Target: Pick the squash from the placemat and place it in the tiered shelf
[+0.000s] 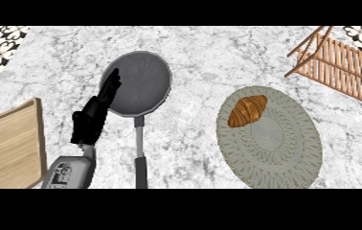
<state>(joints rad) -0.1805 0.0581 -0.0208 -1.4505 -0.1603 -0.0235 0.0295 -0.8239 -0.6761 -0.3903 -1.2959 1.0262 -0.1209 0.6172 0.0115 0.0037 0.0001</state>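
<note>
Grey round metal frying pan [141,83] with long dark handle lies on white marbled tabletop [198,51]. Light wooden cutting board [20,145] at left edge.

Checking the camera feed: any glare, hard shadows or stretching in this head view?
Head view: even light, no glare on the frying pan; no hard shadow beside the croissant-shaped item; the round placemat looks stretched, taller than wide; the left hand reads nearly black.

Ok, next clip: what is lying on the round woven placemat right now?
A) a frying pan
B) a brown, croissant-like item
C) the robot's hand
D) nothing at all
B: a brown, ridged, croissant-like item lies on the upper left part of the placemat; the frying pan sits apart on the marble counter, and the left hand is beside the pan.
</note>
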